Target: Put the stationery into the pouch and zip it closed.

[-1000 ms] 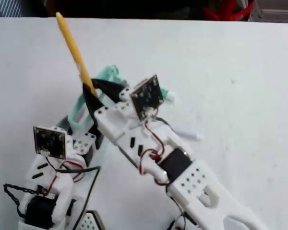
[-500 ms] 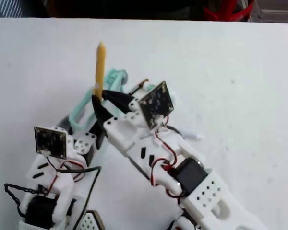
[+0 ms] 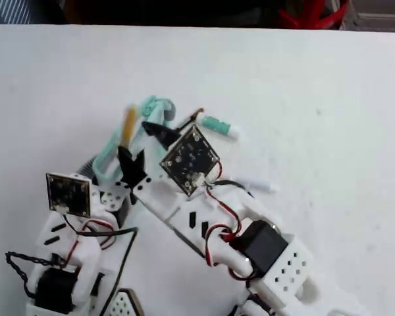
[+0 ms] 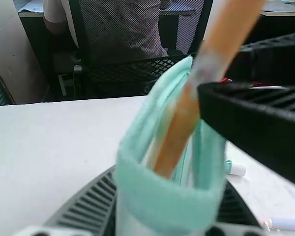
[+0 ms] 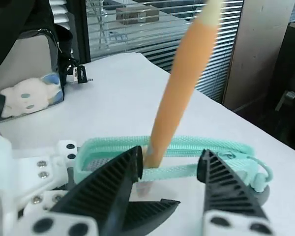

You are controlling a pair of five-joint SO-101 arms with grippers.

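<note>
The white desk [image 3: 329,99] carries everything; clock directions are read on the high view from the desk's middle. At 9 o'clock is the right tool [image 3: 137,141]. Its black jaws are spread either side of the long orange pencil [image 3: 128,125] without pressing it, so it has let go. At its 7 o'clock the left tool [image 3: 106,174] looks clenched on the near end of the mint-green fabric pouch [image 3: 108,148] and holds the mouth up and open.

The pouch is the weak point. It is soft and pinched at one end only, so a jaw of the right tool catching the zip edge could drag it loose or fold the mouth shut. It is narrow, with a woven band round the rim, the zip undone, and a loop at the far end.

The pencil stands partly inside, leaning on the rim. With nothing gripping it, it may tip out. It is smooth and round with a pale tip.

A white marker with a mint-green cap [image 3: 218,126] lies at 1 o'clock and a slim white pen [image 3: 255,185] at 4 o'clock, both outside the pouch.
</note>
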